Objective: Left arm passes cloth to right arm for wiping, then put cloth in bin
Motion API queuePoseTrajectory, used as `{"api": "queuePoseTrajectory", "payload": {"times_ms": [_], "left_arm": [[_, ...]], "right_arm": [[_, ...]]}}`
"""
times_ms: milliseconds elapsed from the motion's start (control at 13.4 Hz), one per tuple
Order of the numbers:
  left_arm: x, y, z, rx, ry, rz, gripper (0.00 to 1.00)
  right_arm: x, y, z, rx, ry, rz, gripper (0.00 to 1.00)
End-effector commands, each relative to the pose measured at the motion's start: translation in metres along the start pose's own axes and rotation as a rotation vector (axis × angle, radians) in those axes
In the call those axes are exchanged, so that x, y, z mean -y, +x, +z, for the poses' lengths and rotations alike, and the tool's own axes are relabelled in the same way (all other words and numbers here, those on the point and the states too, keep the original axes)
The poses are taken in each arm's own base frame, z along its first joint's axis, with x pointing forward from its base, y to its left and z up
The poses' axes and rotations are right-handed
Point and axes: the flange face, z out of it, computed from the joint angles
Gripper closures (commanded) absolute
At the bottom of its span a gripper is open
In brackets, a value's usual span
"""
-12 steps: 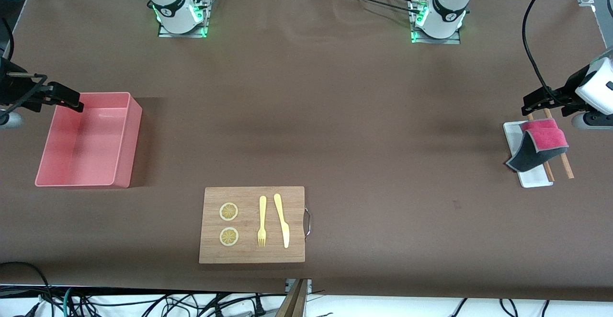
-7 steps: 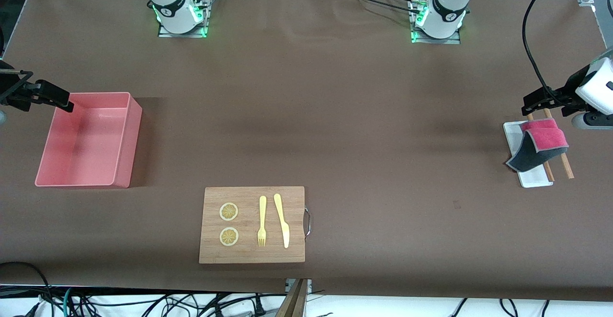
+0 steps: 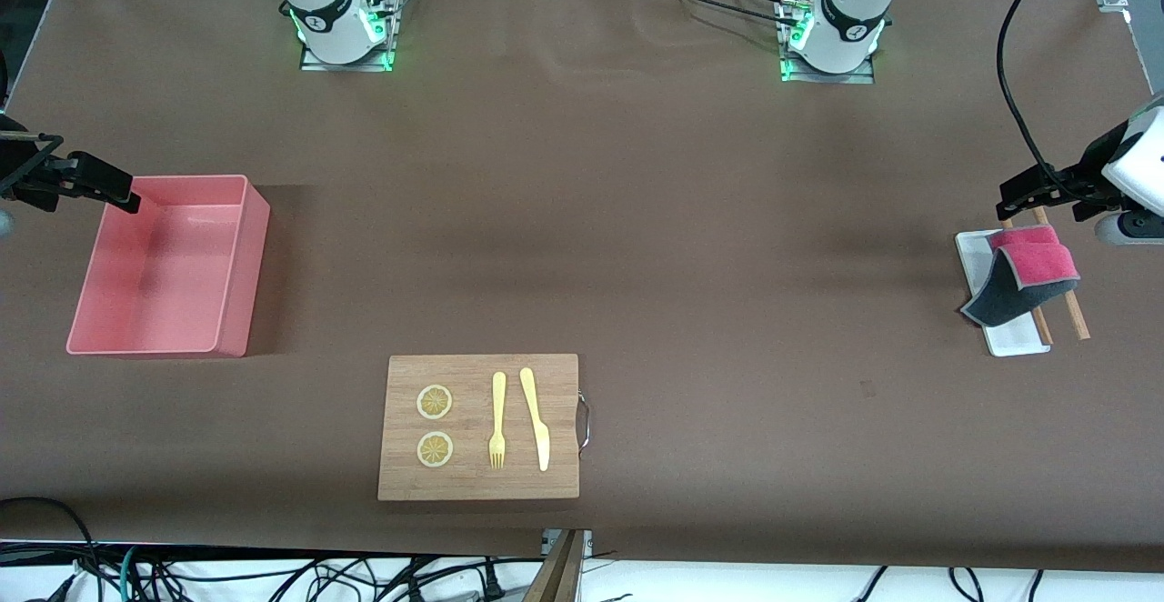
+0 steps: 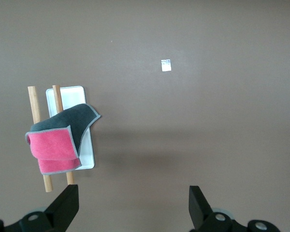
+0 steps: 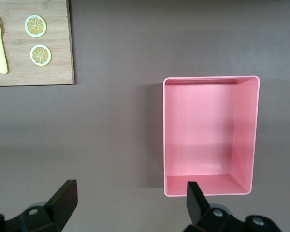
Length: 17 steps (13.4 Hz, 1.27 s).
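Table (image 3: 637, 247): brown mat carrying everything; taken here as the landmark
Bin (image 3: 164, 265): salmon tub at the right arm's end of the table; nothing inside; walls low
Cutting board (image 3: 479, 426): on the table's edge nearest the front camera, between the two ends; carries two lemon slices (image 3: 434, 425), a fork (image 3: 496, 420) and a knife (image 3: 536, 418)
White tray (image 3: 987, 302): at the left arm's end of the table; two wooden sticks (image 3: 1073, 309) lie along and beside it
Cloth (image 3: 1023, 275): draped across the sticks and tray, pink face up at one end, grey at the other; not held
Left gripper (image 4: 133, 208): up in the air over the table beside the tray; fingers wide apart, holding nothing
Right gripper (image 5: 130, 205): over the table beside the bin's edge; fingers spread, empty; this arm waits
Risk, pick-up: the cloth rests on loose sticks; a low pinch may catch a stick with it, or drag the tray
Risk, hand-over: a grip on one fold may let the cloth unfurl and hang, leaving the right gripper little to take
Risk, wiping: cutlery and slices lie loose on the board; a sweep could push them off
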Motion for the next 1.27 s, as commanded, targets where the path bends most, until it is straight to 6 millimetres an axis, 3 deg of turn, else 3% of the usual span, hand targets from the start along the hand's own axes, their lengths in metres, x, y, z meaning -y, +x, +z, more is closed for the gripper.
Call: {"api": "queuePoseTrajectory", "payload": {"times_ms": [0, 1194], "left_arm": [[0.0059, 0.0043, -0.0059, 0.003, 0.001, -0.01, 0.0], [0.0018, 0.0127, -0.0047, -0.003, 0.004, -0.011, 0.0]], "right_arm": [[-0.0097, -0.0026, -0.0062, -0.003, -0.002, 0.01, 0.0], [-0.009, -0.0024, -0.0063, -0.005, -0.003, 0.007, 0.0]]}}
